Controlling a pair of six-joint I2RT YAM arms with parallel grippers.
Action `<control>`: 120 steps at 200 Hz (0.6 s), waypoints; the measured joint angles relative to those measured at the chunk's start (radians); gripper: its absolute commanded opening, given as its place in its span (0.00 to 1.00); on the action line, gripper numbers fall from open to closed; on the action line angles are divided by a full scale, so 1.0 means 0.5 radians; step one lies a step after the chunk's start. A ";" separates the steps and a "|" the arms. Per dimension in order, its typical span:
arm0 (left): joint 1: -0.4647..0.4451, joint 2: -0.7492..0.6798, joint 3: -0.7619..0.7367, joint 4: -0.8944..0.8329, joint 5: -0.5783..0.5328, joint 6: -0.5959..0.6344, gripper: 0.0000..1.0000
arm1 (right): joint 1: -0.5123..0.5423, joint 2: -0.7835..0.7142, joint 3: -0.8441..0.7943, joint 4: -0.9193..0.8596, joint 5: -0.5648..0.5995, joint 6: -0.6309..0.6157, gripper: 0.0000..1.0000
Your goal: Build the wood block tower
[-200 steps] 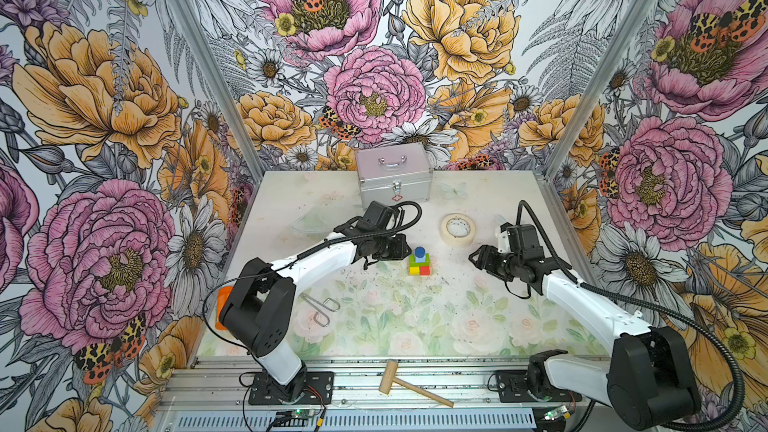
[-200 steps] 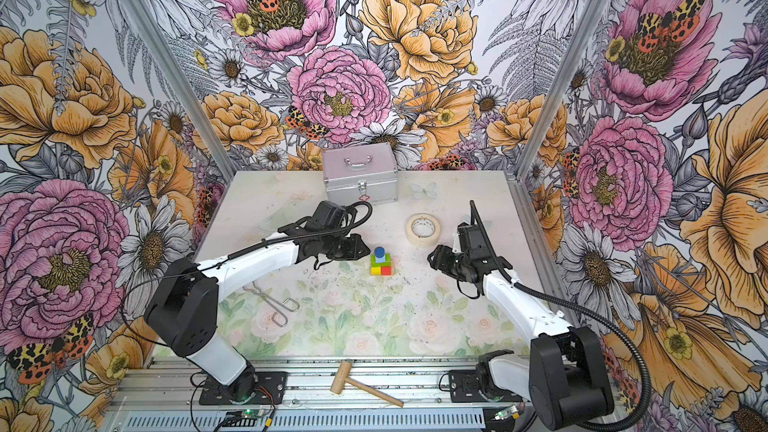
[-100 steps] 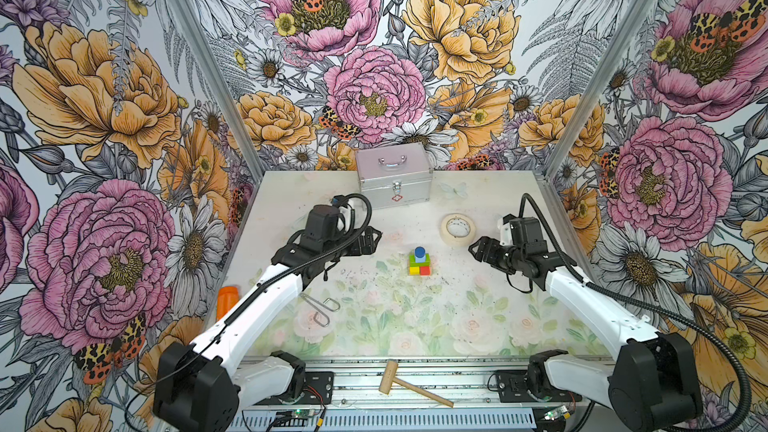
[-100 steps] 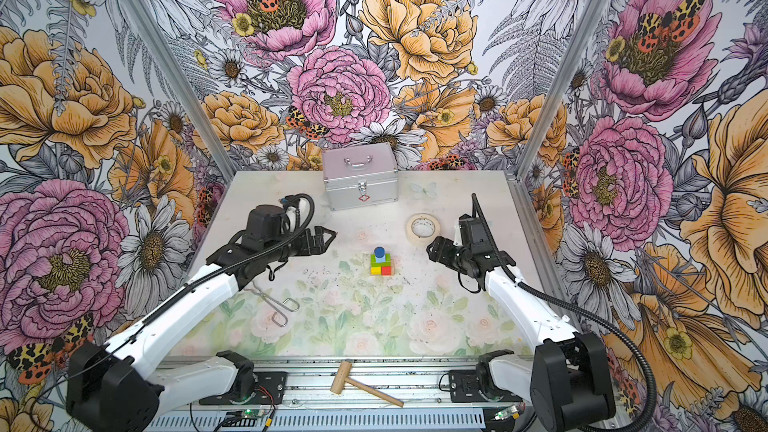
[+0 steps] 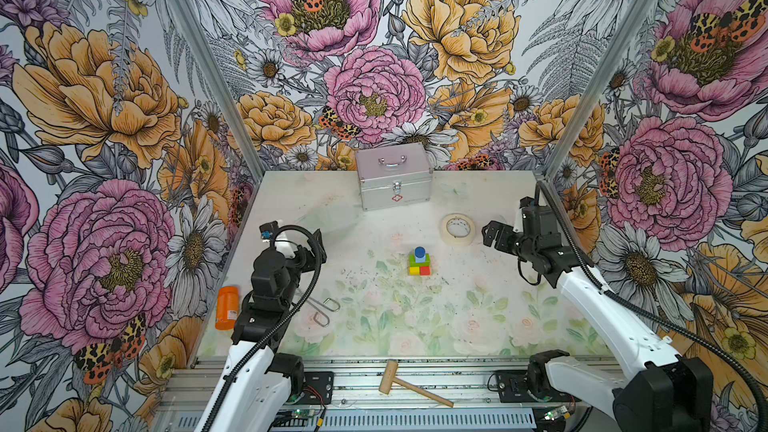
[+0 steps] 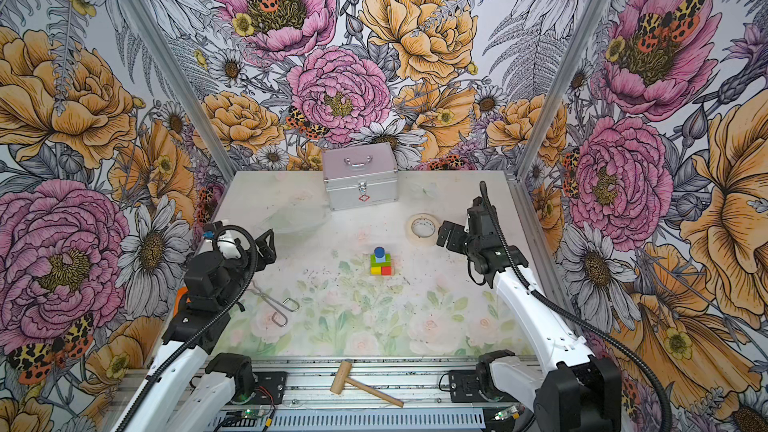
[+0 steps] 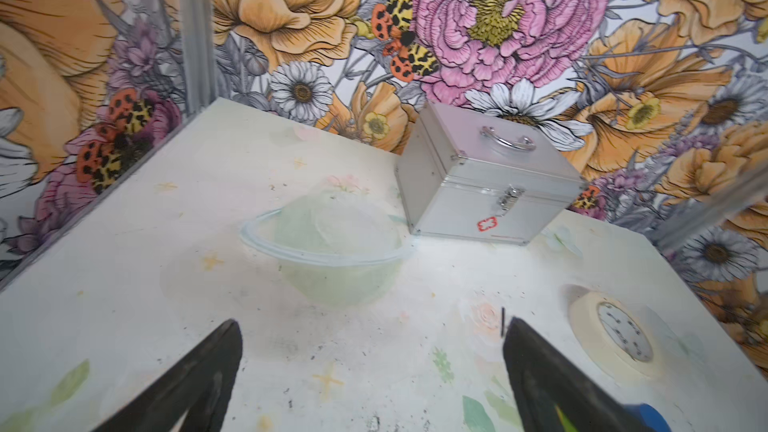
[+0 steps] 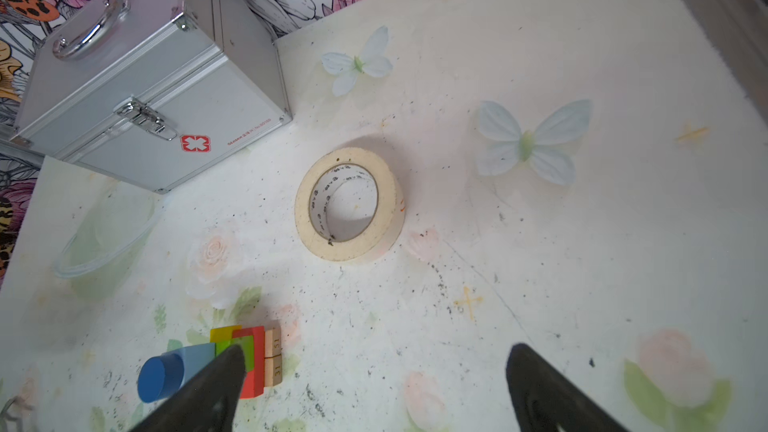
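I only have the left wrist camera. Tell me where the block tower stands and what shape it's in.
Observer: The tower stands upright at the middle of the table, with the dark blue cylinder on top.
Operator: Report the right gripper.
Observer: The right gripper is open and empty. In both top views it is to the right of the tape roll and clear of the tower.
Operator: Name anything lying at the left edge.
Observer: An orange bottle lies there, close to the left wall.
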 measured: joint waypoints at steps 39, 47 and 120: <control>0.027 -0.025 -0.404 0.372 -0.357 0.047 0.99 | 0.000 -0.352 -0.362 0.413 0.278 -0.209 1.00; 0.031 0.020 -0.417 0.425 -0.404 0.068 0.99 | 0.000 -0.414 -0.451 0.506 0.326 -0.253 1.00; 0.156 0.529 -0.418 0.992 -0.513 0.296 0.99 | 0.000 -0.375 -0.801 1.106 0.654 -0.497 1.00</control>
